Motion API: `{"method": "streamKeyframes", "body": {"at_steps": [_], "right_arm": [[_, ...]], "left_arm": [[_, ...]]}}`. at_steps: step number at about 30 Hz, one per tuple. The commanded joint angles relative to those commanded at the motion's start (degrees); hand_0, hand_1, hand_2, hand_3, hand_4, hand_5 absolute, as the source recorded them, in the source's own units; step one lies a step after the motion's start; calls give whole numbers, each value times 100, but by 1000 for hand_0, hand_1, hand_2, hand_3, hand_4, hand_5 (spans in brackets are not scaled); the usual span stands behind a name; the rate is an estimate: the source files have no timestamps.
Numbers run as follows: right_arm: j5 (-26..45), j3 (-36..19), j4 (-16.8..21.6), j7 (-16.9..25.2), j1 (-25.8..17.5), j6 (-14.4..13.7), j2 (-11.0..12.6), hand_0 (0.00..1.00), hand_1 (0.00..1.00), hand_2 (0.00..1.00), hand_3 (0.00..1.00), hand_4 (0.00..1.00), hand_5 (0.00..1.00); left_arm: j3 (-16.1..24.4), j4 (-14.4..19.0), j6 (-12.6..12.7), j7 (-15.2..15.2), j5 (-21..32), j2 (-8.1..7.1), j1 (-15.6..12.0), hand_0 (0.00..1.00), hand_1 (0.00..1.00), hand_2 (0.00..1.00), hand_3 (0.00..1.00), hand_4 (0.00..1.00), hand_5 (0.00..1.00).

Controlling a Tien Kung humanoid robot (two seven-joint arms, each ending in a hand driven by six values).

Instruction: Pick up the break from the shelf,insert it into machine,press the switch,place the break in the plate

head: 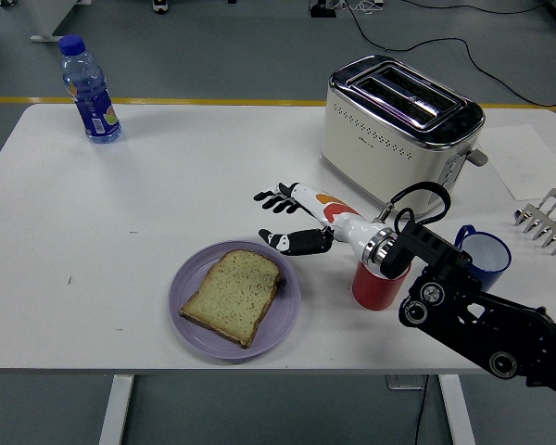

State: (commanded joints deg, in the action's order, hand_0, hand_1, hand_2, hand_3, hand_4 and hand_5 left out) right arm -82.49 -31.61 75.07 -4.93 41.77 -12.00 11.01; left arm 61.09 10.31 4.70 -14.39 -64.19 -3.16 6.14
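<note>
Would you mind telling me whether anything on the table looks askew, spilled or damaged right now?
Nothing stands out. The bread slice lies flat on the purple plate, within its rim. The right hand hovers open above the table, holding nothing. The toaster, water bottle, red cup and blue mug all stand upright.

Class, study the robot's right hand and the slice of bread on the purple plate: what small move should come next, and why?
Probably draw the right hand back toward the robot, clear of the table. The slice of toasted bread lies flat on the round purple plate, and the open fingers hold nothing, just beyond the plate's far rim, so placing looks finished. It should avoid the red cup beneath its wrist.
</note>
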Motion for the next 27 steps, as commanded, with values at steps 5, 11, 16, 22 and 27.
{"method": "streamKeyframes", "body": {"at_steps": [5,11,16,22,27], "right_arm": [[247,-286,288,175,-92,-148,74,723,715,737,805,688,262],[1598,-1016,997,898,-292,10,340,747,733,758,803,688,266],[2787,-1698,1434,1201,-491,485,505,737,729,757,771,661,270],[4195,-2695,1616,1439,-829,642,663,737,733,742,734,567,340],[5385,-3648,1496,1736,-1076,466,781,782,755,767,751,538,421]], "left_arm": [[34,0,-4,-10,-49,3,-11,686,714,719,565,291,904],[45,0,-4,-13,-63,2,-33,686,713,718,565,291,904],[55,0,-5,-17,-92,4,-44,686,714,718,565,291,904],[118,0,-4,-21,-167,13,-84,686,713,718,564,290,901],[173,0,-11,-28,-256,23,-122,686,714,718,565,290,902]]}}
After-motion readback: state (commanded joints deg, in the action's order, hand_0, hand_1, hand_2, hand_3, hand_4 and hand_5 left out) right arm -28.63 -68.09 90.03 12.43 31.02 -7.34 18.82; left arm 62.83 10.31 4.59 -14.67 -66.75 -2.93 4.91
